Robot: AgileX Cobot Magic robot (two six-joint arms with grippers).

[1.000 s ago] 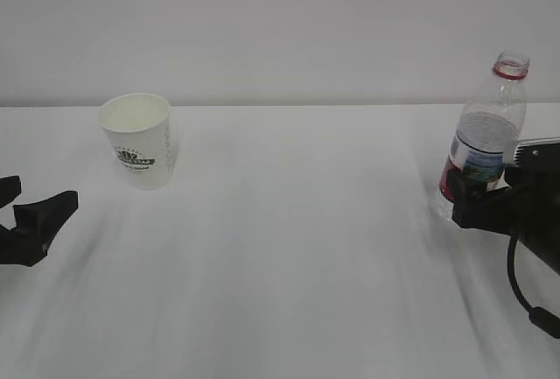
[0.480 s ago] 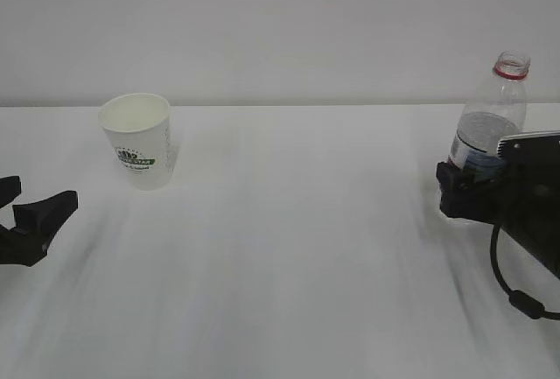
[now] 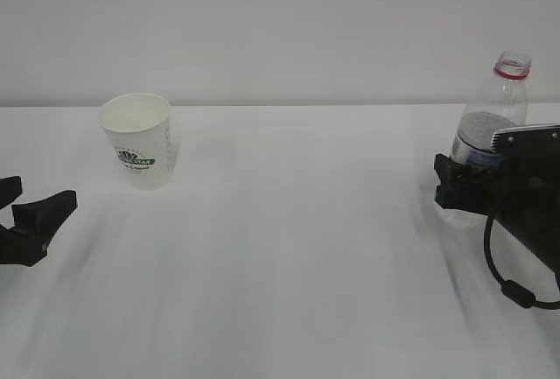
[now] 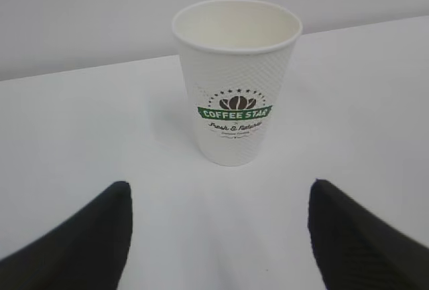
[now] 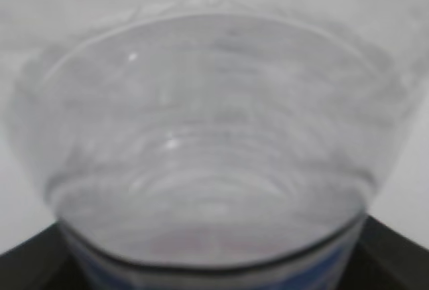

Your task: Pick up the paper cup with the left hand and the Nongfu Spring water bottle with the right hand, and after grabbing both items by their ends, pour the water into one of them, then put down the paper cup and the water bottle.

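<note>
Since a second ago my right end effector (image 3: pixel 455 188) has pushed in against the Nongfu Spring water bottle (image 3: pixel 497 108), so the red-and-white label that showed then is now hidden behind my black fingers and grey block; my left end effector (image 3: pixel 31 213) has barely shifted. The bottle stands upright and capless at the right end of the white counter (image 3: pixel 289 248), its red neck ring clear above my arm. In the right wrist view the clear ribbed bottle (image 5: pixel 208 149) fills nearly the whole frame, with a dark finger (image 5: pixel 27 263) at each lower corner, one either side of it; the jaws stand wide around the body, but I cannot tell whether they press on it yet. My left end effector sits low at the counter's left edge, its fork spread wide and holding nothing. The paper cup (image 3: pixel 138 141) stands upright well ahead of it, apart from the fingertips; the left wrist view shows the cup (image 4: pixel 236 82) centred between my two finger tips (image 4: pixel 80 243), its green "COFFEE STAR" logo facing me
</note>
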